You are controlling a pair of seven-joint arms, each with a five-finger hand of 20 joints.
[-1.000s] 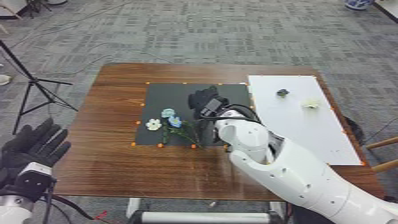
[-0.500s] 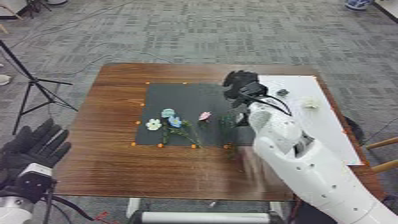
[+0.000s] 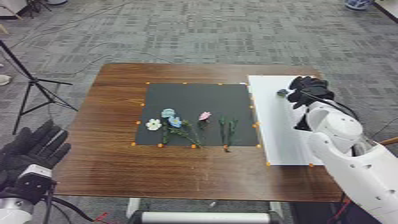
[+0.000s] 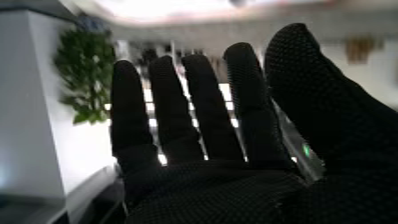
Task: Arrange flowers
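1. The right hand (image 3: 313, 92) has swung from over the black mat (image 3: 188, 94) in mid-frame, past the mat's right edge, to the upper right of the frame, where it now hangs over the white sheet (image 3: 289, 147).
2. That uncovers the pink flower (image 3: 205, 116) and the leafy green stems (image 3: 224, 131) to its right; the white flower (image 3: 154, 124), the light blue flower (image 3: 168, 113) and the blue flower (image 3: 175, 121) lie left of the pink one, where they lay before.
3. For the task, this looks like a trip back for another flower: the mat already carries a partial arrangement, and the sheet seems to be the supply.
4. The small dark bloom (image 3: 282, 92) lies on the sheet just left of the right hand, in the same place as before. The pale flower seen earlier on the sheet now falls behind the hand and wrist, so contact can't be judged.
5. In the wrist view the right hand's fingers are straight and spread, the thumb standing apart, with nothing pinched.
6. The left hand (image 3: 35, 145) waits at the lower left beside the table (image 3: 115, 110), fingers spread and holding nothing.
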